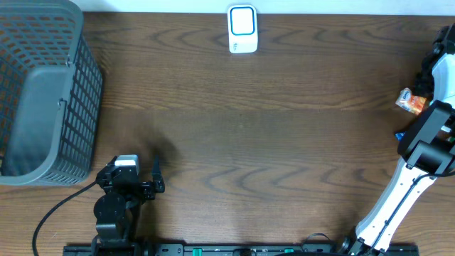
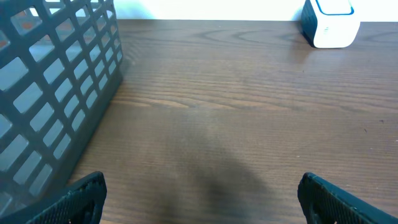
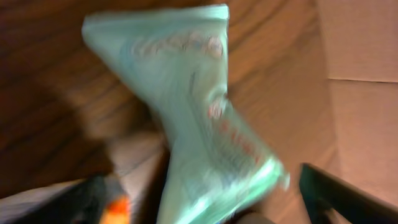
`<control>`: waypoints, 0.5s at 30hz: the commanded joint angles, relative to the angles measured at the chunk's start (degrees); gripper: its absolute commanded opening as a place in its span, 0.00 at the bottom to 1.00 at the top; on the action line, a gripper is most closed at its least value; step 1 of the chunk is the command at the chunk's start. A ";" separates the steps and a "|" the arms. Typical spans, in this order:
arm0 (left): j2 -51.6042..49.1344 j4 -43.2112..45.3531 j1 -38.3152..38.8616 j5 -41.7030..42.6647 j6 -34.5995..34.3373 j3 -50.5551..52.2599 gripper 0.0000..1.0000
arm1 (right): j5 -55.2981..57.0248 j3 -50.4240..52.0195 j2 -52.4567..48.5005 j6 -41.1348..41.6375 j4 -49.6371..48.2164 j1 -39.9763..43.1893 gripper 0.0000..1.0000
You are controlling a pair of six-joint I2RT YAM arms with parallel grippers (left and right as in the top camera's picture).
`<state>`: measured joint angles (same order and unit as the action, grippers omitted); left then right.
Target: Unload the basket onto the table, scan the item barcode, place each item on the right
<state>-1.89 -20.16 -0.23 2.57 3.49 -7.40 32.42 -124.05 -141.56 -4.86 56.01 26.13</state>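
Note:
A mint-green snack packet [image 3: 199, 124] with red print fills the right wrist view, blurred and tilted. It lies between the fingers of my right gripper [image 3: 202, 186], which stand wide apart, open; the right finger [image 3: 336, 199] is clear of the packet. The white and blue barcode scanner [image 1: 242, 28] stands at the table's far edge, centre, also in the left wrist view as the scanner [image 2: 329, 22]. My left gripper [image 2: 202, 199] is open over bare wood at the front left, nothing between its fingers.
A grey mesh basket [image 1: 43, 92] fills the far-left corner, close to my left arm. An orange packet [image 1: 411, 103] lies at the right edge beside my right arm. Cardboard [image 3: 360, 93] shows behind the green packet.

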 commanded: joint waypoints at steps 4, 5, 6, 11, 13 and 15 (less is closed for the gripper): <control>0.11 -0.28 -0.20 -0.90 0.79 1.22 0.98 | -10.67 -4.70 4.85 8.26 3.10 -1.46 0.99; 0.11 -0.28 -0.20 -0.87 0.79 1.22 0.98 | -13.70 -5.44 5.99 8.26 3.78 -1.60 0.99; 0.11 -0.28 -0.20 -0.87 0.79 1.22 0.98 | -17.90 -6.45 7.56 8.26 4.61 -1.86 0.99; 0.11 -0.28 -0.20 -0.87 0.79 1.22 0.98 | -38.42 -9.11 18.69 12.33 7.26 -3.23 0.99; 0.11 -0.28 -0.20 -0.87 0.79 1.22 0.98 | -48.04 -9.11 28.33 13.18 7.93 -4.85 0.99; 0.11 -0.28 -0.20 -0.87 0.79 1.22 0.98 | -48.61 -9.11 33.35 13.16 9.62 -6.16 0.99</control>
<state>-1.89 -20.14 -0.23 2.57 3.46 -7.40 -5.39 -131.33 -117.91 5.98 63.94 22.13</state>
